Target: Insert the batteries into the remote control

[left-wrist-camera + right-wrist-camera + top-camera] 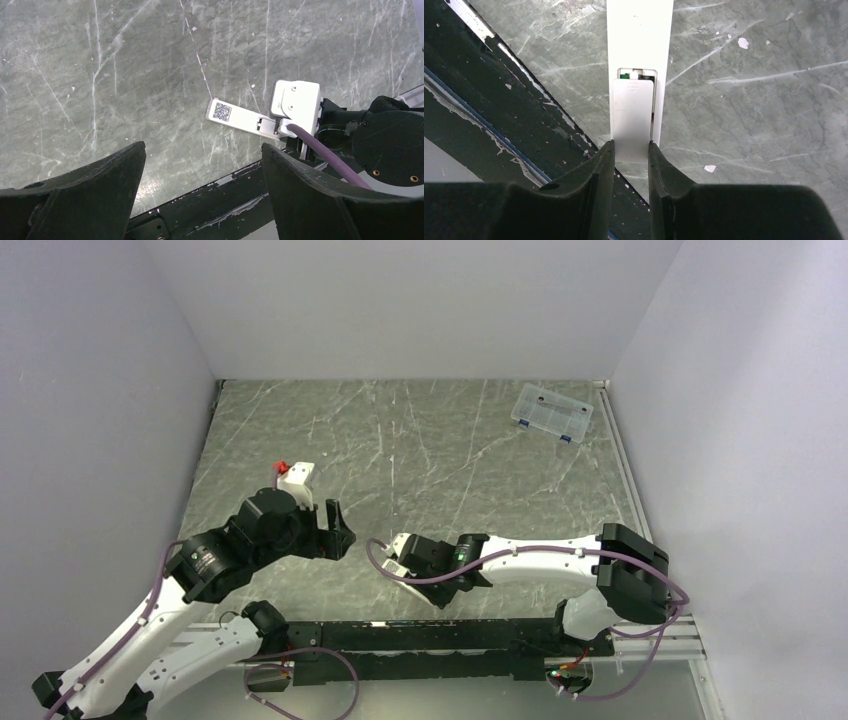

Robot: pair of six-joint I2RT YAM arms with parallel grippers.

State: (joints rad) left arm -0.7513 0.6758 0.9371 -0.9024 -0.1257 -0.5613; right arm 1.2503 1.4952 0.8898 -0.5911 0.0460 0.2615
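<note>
Right gripper (631,150) narrow, pinched battery cover (633,110) on remote control (639,30); left gripper (202,147) wide, empty, at its 9 o'clock.

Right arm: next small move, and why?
Probably slide the battery cover forward along the remote control until it seats. The right gripper pinches the cover's near end, and the recess's far end is uncovered, with a green battery showing. The left gripper hangs open, off the remote.

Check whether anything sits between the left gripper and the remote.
Nothing visible on the table lies between the open left gripper and the remote control. The right gripper flanks the cover at one end, so only the QR-code end is free.
</note>
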